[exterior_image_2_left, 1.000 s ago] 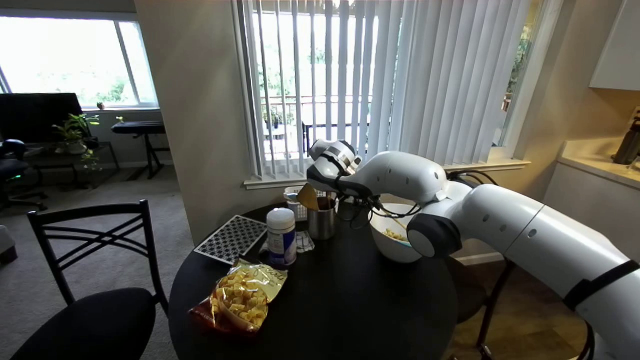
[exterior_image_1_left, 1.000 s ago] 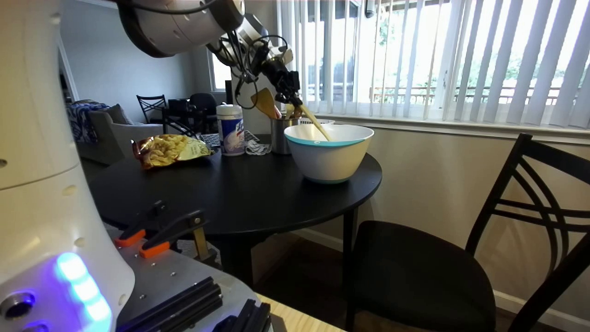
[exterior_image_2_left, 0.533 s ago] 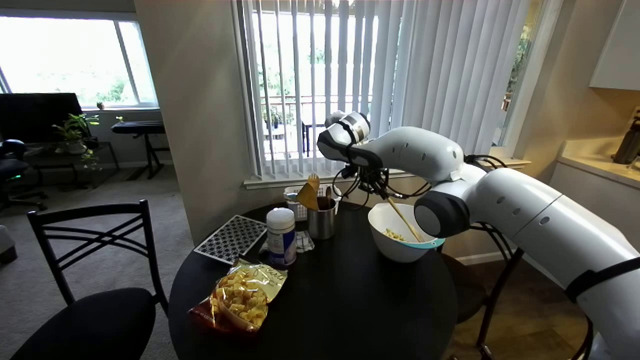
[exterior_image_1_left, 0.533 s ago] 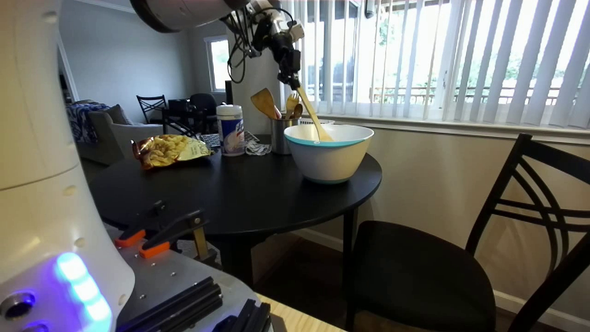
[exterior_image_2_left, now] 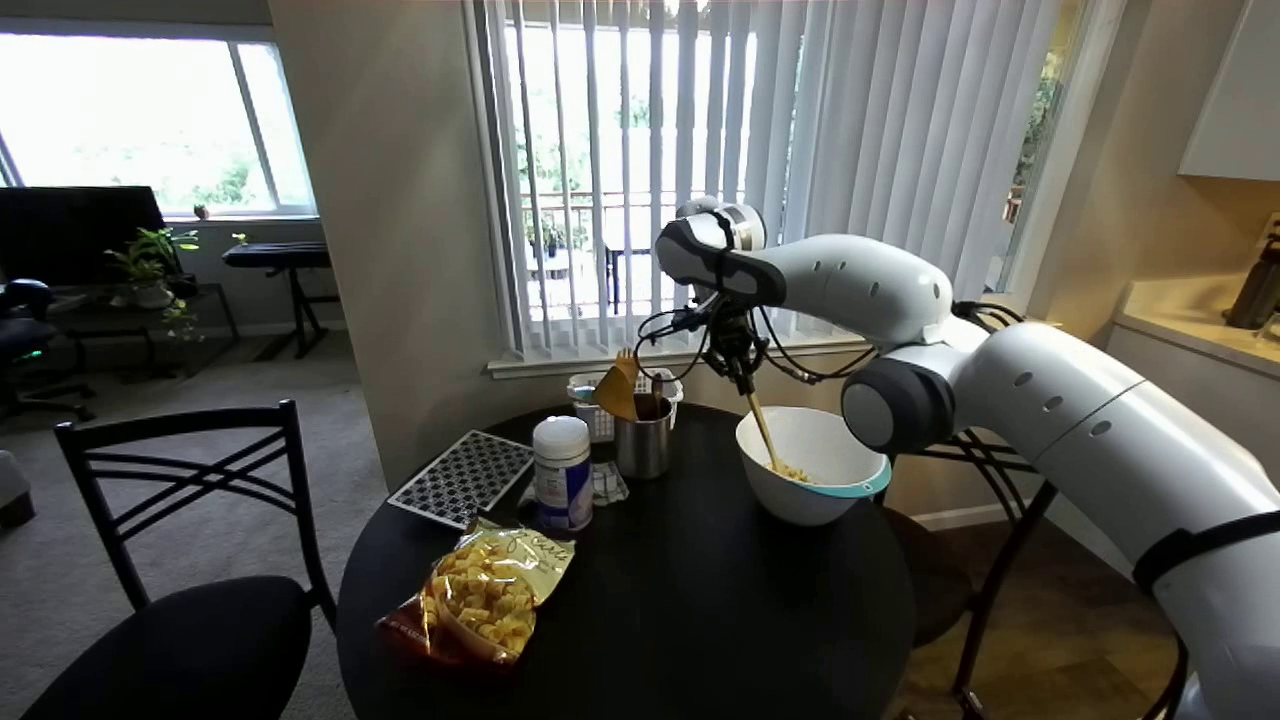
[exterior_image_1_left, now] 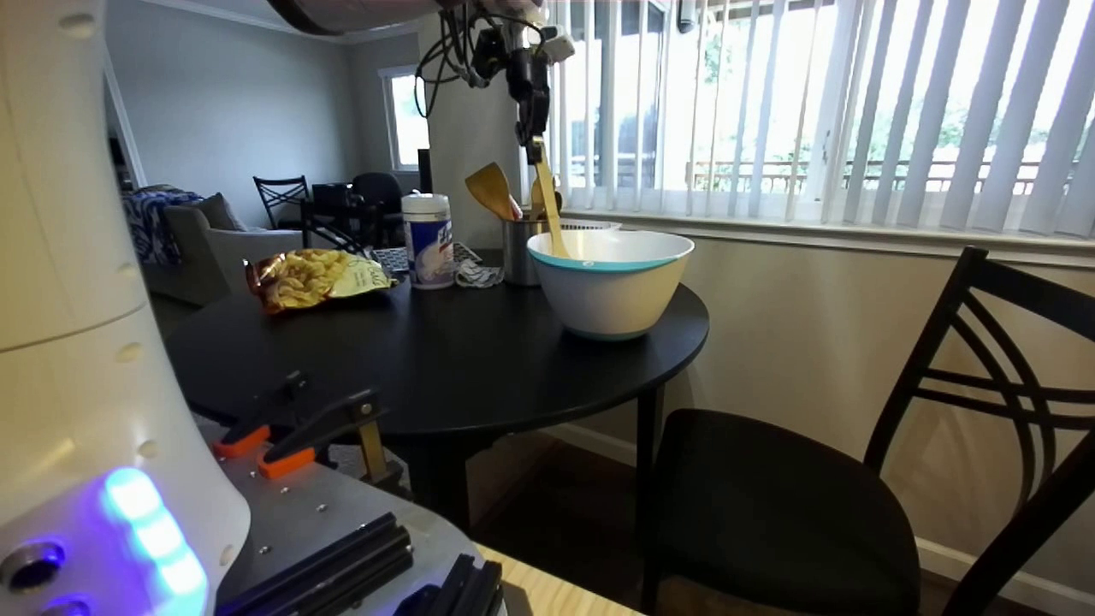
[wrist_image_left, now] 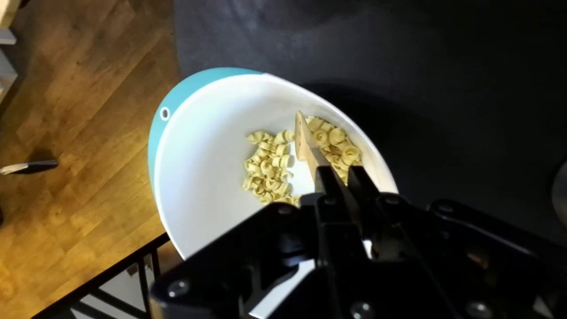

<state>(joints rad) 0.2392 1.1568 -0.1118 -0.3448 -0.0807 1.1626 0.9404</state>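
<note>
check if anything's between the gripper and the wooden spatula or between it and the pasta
Nothing visible does: the gripper is shut on the wooden spatula, whose blade is inside the white mixing bowl with curled pasta on both sides.

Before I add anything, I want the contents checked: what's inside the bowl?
Yellow curls lie on both sides of a wooden utensil, which the hand grips. The hand covers part of the bowl, so anything beneath it there cannot be seen.
</note>
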